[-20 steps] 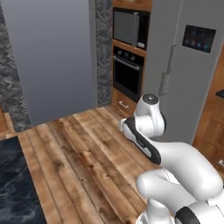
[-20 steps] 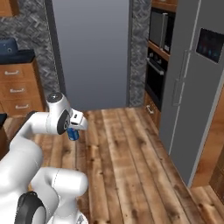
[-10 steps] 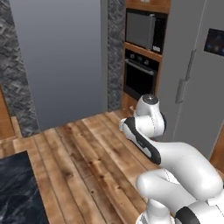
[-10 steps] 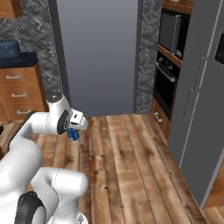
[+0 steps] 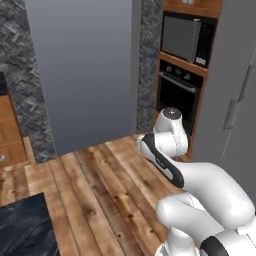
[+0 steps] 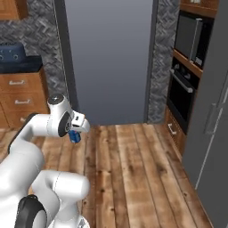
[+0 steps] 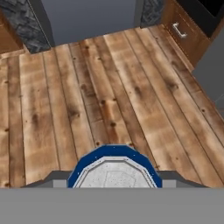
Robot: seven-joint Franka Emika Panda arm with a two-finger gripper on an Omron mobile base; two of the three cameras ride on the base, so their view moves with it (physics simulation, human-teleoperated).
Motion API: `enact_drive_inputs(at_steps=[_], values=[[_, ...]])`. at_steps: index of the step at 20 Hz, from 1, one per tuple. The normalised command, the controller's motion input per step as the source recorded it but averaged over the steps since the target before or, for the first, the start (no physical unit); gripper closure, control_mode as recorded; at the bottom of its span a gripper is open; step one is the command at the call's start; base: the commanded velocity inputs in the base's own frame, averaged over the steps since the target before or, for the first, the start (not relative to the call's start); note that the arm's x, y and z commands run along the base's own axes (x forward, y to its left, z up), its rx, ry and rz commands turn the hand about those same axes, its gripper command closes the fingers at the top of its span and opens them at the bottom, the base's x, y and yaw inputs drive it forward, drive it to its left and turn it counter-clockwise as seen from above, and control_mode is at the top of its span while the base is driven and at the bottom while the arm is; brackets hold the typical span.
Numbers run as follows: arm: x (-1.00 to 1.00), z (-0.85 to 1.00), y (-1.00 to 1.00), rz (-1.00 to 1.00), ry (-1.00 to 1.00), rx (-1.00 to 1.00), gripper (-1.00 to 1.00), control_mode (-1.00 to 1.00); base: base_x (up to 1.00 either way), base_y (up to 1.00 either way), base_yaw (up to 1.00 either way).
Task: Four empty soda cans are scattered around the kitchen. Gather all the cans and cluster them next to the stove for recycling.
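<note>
A blue soda can (image 6: pixel 75 137) hangs from my gripper (image 6: pixel 75 136) above the wooden floor, left of centre in the right base view. In the hand view its silvery top with a blue rim (image 7: pixel 114 171) fills the space between the two dark fingertips (image 7: pixel 52 178), so my gripper (image 7: pixel 114 177) is shut on it. From the left base camera the white arm (image 5: pixel 170 145) is folded in front of the base and hides the hand. The stove is out of view.
A tall grey panel (image 5: pixel 80 70) stands ahead. To its right is a wooden column with a microwave (image 5: pixel 182 37) and a wall oven (image 5: pixel 175 92), then a grey fridge (image 5: pixel 235 100). Wooden drawers under a dark counter (image 6: pixel 20 64) are at the left. Open plank floor (image 7: pixel 109 96) lies ahead.
The whole scene has slid to the right and grown larger in both base views, so the base is moving. The arm keeps its pose with the blue can in the gripper.
</note>
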Motion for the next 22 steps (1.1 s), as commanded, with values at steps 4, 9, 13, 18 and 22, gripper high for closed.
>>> enact_drive_inputs(at_steps=[4,9,13,18,22], values=[[0.0,0.0,0.0,0.0,0.0,0.0,1.0,1.0,0.66,0.0,0.13],[0.0,0.0,0.0,0.0,0.0,0.0,1.0,1.0,0.64,0.0,0.2],[0.0,0.0,0.0,0.0,0.0,0.0,1.0,1.0,0.62,0.0,0.27],[0.0,0.0,0.0,0.0,0.0,0.0,1.0,1.0,0.6,0.0,0.31],[0.0,0.0,0.0,0.0,0.0,0.0,1.0,1.0,0.6,0.0,0.31]])
